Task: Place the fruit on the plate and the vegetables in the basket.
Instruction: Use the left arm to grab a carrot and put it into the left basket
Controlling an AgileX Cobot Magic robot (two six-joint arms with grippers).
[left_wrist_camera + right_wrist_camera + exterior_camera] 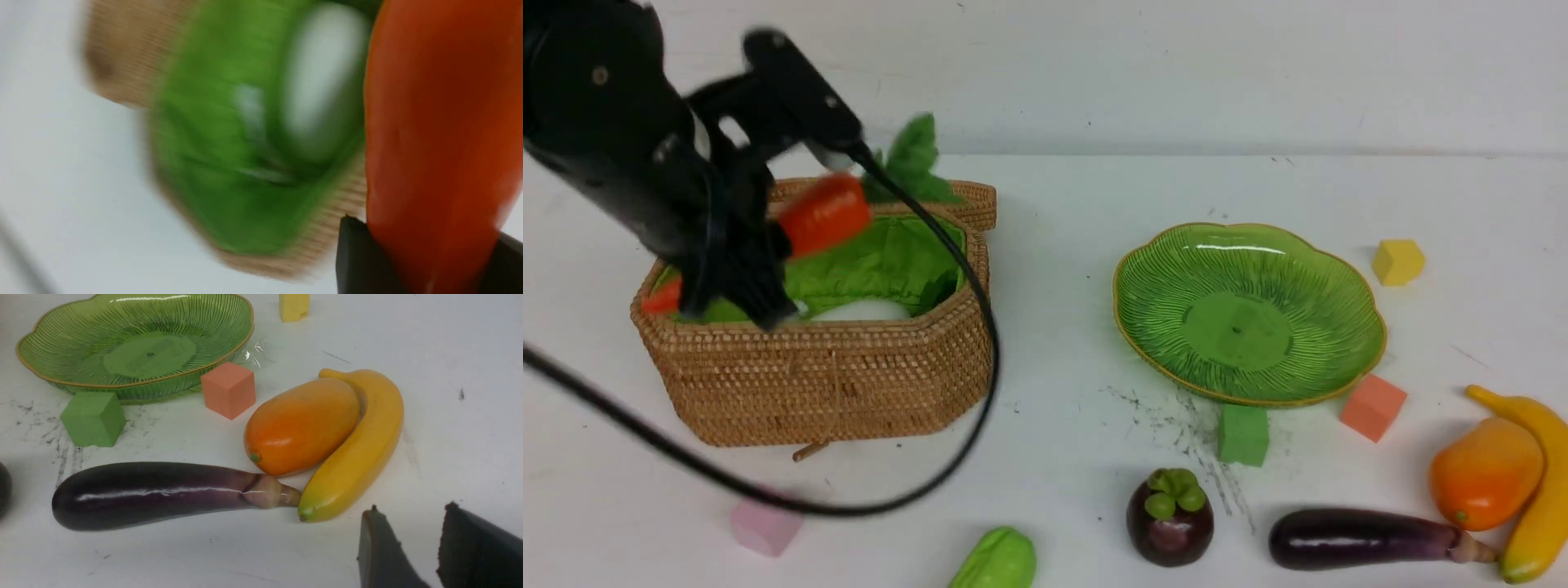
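Note:
My left gripper (731, 304) (425, 234) hangs over the wicker basket (825, 380) (110, 69), shut on an orange carrot (821, 214) (433, 143) with green leaves. A white radish (862, 310) (322, 81) lies on the basket's green lining. The green plate (1245, 314) (135, 347) is bare. Mangosteen (1170, 517), eggplant (1364, 539) (155, 494), mango (1486, 474) (300, 424), banana (1539, 490) (359, 453) and a light-green vegetable (996, 562) lie along the near table. My right gripper (412, 508) is open near the banana's tip, with nothing between its fingers.
Foam cubes lie about: yellow (1398, 261), orange (1373, 407) and green (1243, 434) round the plate, pink (764, 527) in front of the basket. The left arm's black cable (984, 359) loops across the basket's front. The basket's lid (972, 200) stands open behind it.

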